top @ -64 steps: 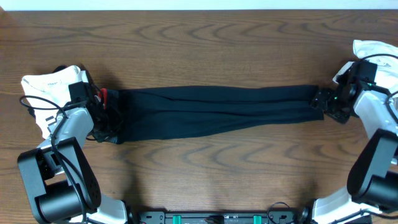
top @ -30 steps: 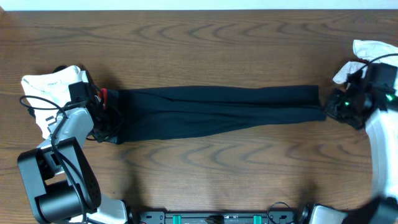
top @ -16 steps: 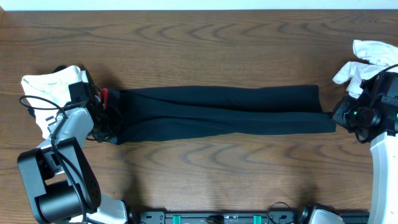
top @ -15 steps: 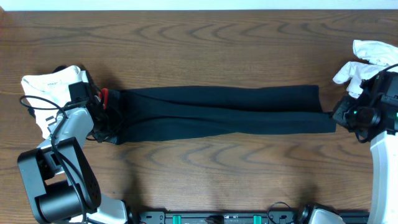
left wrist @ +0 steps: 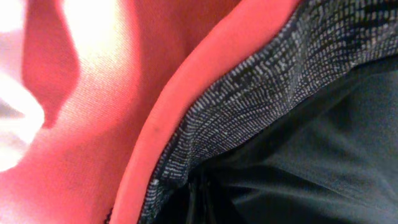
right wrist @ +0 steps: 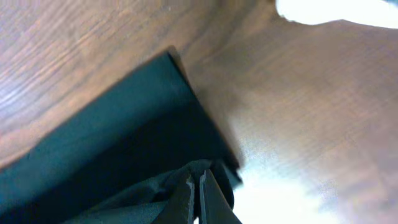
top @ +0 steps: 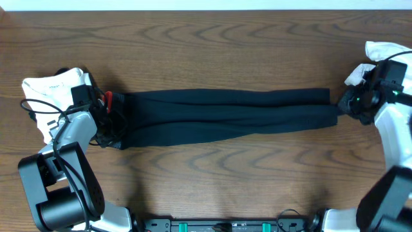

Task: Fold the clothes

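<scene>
Overhead, the left pincer and right pincer clamp the trousers at both ends across the desk. The left wrist view shows the waistband and its grey weave.

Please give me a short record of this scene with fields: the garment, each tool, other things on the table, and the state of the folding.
garment: black trousers, stretched flat along the table
waistband: grey and red, at the left end
left tool: shut on the waistband
right tool: shut on one leg end
other things: left white cloth, right white cloth, near the table's ends
folding: not yet done, trousers at full length
</scene>
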Robot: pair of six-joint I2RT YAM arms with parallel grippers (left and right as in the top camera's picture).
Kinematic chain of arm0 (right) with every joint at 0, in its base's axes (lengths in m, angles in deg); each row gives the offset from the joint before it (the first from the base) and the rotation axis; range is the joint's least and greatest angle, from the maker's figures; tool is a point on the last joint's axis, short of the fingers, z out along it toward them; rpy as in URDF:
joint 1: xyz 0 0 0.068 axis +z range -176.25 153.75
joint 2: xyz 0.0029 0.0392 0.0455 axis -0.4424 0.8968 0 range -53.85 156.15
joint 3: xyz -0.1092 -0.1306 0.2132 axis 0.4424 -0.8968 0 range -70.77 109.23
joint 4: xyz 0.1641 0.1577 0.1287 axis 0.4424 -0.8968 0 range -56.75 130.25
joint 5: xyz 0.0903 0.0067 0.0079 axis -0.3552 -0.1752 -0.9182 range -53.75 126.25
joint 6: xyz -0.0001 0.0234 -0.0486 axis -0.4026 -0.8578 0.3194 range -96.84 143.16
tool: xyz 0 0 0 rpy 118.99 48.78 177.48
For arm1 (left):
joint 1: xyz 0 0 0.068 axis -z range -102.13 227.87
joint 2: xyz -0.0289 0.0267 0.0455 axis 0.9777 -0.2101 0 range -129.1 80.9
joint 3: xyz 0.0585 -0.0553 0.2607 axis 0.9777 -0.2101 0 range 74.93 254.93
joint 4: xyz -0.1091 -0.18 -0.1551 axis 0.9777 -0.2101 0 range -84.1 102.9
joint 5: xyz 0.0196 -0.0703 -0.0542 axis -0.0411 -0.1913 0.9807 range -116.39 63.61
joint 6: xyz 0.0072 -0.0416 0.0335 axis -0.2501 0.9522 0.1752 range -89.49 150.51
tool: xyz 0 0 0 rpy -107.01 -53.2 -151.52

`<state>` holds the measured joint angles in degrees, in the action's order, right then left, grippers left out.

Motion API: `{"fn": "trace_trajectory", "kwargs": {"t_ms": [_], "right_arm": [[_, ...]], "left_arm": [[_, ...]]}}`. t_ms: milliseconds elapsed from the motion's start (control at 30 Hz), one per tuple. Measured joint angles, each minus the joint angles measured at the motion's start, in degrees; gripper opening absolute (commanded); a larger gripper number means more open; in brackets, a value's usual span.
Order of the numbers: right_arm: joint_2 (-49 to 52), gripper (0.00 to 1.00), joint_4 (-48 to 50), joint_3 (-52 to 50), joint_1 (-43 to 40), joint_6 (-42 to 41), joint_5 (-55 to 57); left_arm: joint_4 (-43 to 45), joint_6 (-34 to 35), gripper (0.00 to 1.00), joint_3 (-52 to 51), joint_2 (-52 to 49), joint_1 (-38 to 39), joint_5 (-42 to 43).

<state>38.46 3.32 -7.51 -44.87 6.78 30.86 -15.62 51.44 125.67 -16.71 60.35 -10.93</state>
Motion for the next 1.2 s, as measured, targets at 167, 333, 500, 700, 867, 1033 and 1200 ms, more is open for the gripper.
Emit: {"fn": "trace_trajectory", "kwargs": {"t_ms": [167,333,500,700,867,1033,1200], "right_arm": [[6.91,0.30,11.17,0.02,0.02,-0.59,-2.78],[12.83,0.52,21.46,0.00,0.07,-1.20,-7.23],[13.29,0.56,20.52,0.02,-0.02,-1.60,-9.16],[13.27,0.56,10.29,0.02,-2.21,-0.87,-10.01],[13.16,0.58,3.72,0.00,-3.63,0.33,-10.05],[13.16,0.61,1.57,0.02,-5.09,2.64,-11.23],[13.16,0.61,1.53,0.02,-5.79,4.22,-12.57]], "left_arm": [[0.00,0.00,0.08,0.00,0.00,0.00,-0.02],[0.04,0.00,0.08,0.00,0.00,0.00,-0.24],[0.04,0.00,0.08,0.00,0.00,0.00,-0.42],[0.00,0.00,0.08,0.00,0.00,0.00,-0.44],[-0.02,0.00,0.08,0.00,0.00,0.00,-0.44],[-0.02,0.00,0.08,0.00,0.00,0.00,-0.44],[-0.04,0.00,0.08,0.00,0.00,0.00,-0.44]]}}
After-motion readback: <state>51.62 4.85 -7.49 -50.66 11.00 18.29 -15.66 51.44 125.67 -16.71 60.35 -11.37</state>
